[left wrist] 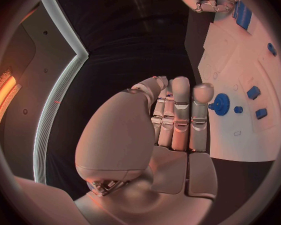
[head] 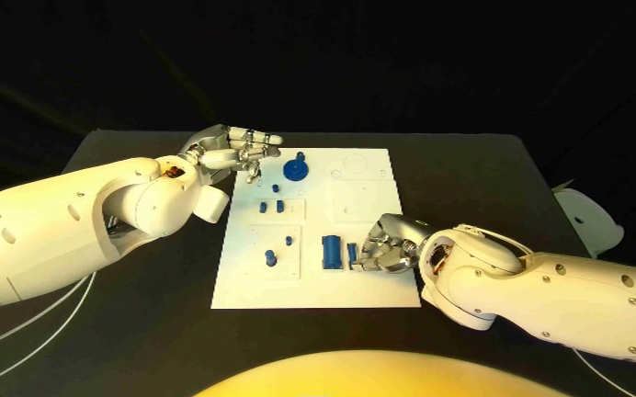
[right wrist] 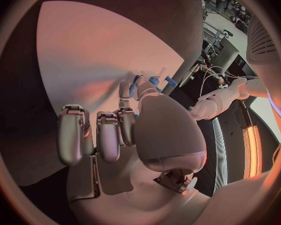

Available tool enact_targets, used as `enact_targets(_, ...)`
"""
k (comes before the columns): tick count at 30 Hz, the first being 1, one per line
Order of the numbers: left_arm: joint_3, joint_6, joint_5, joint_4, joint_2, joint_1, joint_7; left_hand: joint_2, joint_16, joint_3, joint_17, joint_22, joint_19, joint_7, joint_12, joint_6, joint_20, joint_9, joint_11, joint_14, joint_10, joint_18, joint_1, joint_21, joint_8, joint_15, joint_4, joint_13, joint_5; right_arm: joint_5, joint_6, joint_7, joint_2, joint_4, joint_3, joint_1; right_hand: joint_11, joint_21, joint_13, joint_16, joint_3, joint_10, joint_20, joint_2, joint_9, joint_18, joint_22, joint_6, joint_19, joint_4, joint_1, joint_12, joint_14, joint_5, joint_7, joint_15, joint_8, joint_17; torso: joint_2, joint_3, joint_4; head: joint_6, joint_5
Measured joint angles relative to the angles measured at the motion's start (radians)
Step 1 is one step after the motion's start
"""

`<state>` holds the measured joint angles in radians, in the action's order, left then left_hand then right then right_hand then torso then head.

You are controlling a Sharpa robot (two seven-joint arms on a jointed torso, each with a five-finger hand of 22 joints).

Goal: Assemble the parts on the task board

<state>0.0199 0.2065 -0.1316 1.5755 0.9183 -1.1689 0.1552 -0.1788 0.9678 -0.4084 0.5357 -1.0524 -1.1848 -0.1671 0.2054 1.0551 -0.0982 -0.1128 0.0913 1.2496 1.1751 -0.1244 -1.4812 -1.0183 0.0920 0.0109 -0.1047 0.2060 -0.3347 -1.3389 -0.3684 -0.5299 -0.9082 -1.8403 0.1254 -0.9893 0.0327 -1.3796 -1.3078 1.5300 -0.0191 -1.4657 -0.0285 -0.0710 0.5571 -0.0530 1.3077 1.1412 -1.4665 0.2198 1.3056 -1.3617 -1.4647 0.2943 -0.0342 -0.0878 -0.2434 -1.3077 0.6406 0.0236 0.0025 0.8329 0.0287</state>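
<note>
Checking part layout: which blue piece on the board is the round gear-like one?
The blue gear at the task board's far end, beside the left hand; the others are small pegs or blocks.

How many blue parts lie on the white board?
9: gear at far end, two beside it, two mid-board, two nearer, two by the right hand, which may hide more.

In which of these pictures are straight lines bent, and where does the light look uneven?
Head view: the task board keeps nearly straight edges, lit brightly against the dark table. Left wrist view: fisheye curves the board's edge, and an orange glow sits at the rim beside the left hand. Right wrist view: the board bulges into a curve, with shade under the right hand.
</note>
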Motion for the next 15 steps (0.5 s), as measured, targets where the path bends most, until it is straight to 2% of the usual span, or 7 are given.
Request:
enact_targets(4,0.000,0.000,0.000,0.002,0.004,0.000,0.000,0.000,0.000,0.000,-0.001,0.000,0.000,0.000,0.000,0.000,0.000,0.001,0.000,0.000,0.000,0.000,0.000,0.002,0.000,0.000,0.000,0.001,0.000,-0.007,-0.011,0.003,-0.008,-0.015,0.000,0.001,0.000,0.000,-0.001,0.000,0.015,0.000,0.000,0.009,0.000,0.000,0.000,0.000,0.000,0.015,-0.009,0.000,0.000,0.025,0.000,0.000,0.000,0.000,0.000,-0.0001,-0.0001,-0.004,0.000)
enact_targets(8,0.001,0.000,0.000,0.002,0.006,0.000,0.000,0.000,0.000,0.000,-0.001,0.000,0.000,0.000,0.000,0.000,0.000,0.001,0.000,0.000,0.000,0.000,0.000,0.002,0.000,0.000,0.000,0.001,0.000,-0.004,-0.032,0.023,-0.029,-0.030,-0.001,-0.004,0.000,0.021,0.000,-0.001,0.032,0.000,0.000,-0.006,-0.002,0.000,0.000,-0.004,0.000,0.032,-0.024,0.006,0.000,0.037,-0.004,0.000,0.001,0.000,-0.002,0.0012,0.0016,-0.007,0.002)
enact_targets(10,0.002,0.001,0.000,0.002,0.006,0.000,0.000,0.000,0.000,0.000,-0.001,0.000,0.000,0.000,0.000,0.000,0.000,0.001,0.000,0.000,0.000,0.000,0.000,0.002,0.000,0.000,0.000,0.001,0.000,0.024,-0.053,0.066,-0.038,-0.027,-0.001,-0.015,-0.014,0.114,-0.001,-0.031,0.037,0.015,0.001,-0.005,-0.010,0.000,0.000,-0.034,0.003,0.037,-0.023,0.050,0.000,0.065,-0.018,0.001,0.021,0.000,-0.004,0.0023,0.0016,-0.010,0.003)
enact_targets(11,0.002,0.001,0.001,0.002,0.006,0.000,0.000,0.000,0.000,0.000,-0.001,0.000,0.000,0.000,0.000,0.000,0.000,0.001,0.000,0.000,0.000,0.000,0.000,0.002,0.000,0.000,0.000,0.001,0.000,0.046,-0.064,0.095,-0.041,-0.024,-0.002,-0.020,-0.020,0.155,-0.003,-0.044,0.037,0.029,-0.002,0.005,-0.015,0.000,0.000,-0.051,0.015,0.037,-0.013,0.068,-0.002,0.083,-0.025,0.007,0.032,0.000,-0.005,0.0031,0.0016,-0.012,0.003)
enact_targets(12,0.002,0.001,0.002,0.002,0.005,0.000,0.000,0.000,0.000,0.000,-0.001,0.001,0.000,0.000,0.000,0.000,0.000,0.001,0.000,0.000,0.000,0.000,0.000,0.002,0.000,0.000,0.000,0.001,0.000,0.083,-0.079,0.140,-0.044,-0.016,-0.002,-0.029,-0.025,0.195,-0.008,-0.057,0.032,0.047,-0.005,0.009,-0.019,-0.004,0.000,-0.065,0.028,0.032,0.001,0.093,-0.002,0.095,-0.033,0.009,0.041,0.000,-0.006,0.0042,0.0016,-0.014,0.003)
enact_targets(14,0.003,0.002,0.006,0.000,0.002,0.001,0.000,0.000,0.000,0.000,-0.001,0.001,0.000,0.000,0.000,0.000,0.000,0.001,0.000,0.000,0.000,0.000,0.000,0.002,0.000,0.000,0.000,0.001,0.000,0.149,-0.101,0.216,-0.046,0.003,-0.002,-0.043,-0.031,0.248,-0.022,-0.076,0.032,0.076,-0.010,0.010,-0.023,-0.023,0.000,-0.075,0.049,0.020,0.026,0.141,-0.002,0.101,-0.043,0.017,0.050,0.000,-0.010,0.0064,0.0011,-0.019,0.005)
enact_targets(15,0.004,0.003,0.009,-0.001,0.000,0.001,0.001,0.000,0.000,0.000,-0.001,0.001,0.000,0.000,0.000,0.000,0.000,0.001,0.000,0.000,0.000,0.000,0.000,0.002,0.000,0.000,0.000,0.001,0.000,0.186,-0.111,0.256,-0.046,0.015,-0.002,-0.050,-0.032,0.265,-0.022,-0.082,0.031,0.086,-0.015,0.011,-0.025,-0.024,0.000,-0.078,0.054,0.014,0.039,0.157,-0.002,0.101,-0.045,0.016,0.050,0.000,-0.012,0.0075,0.0005,-0.021,0.005)
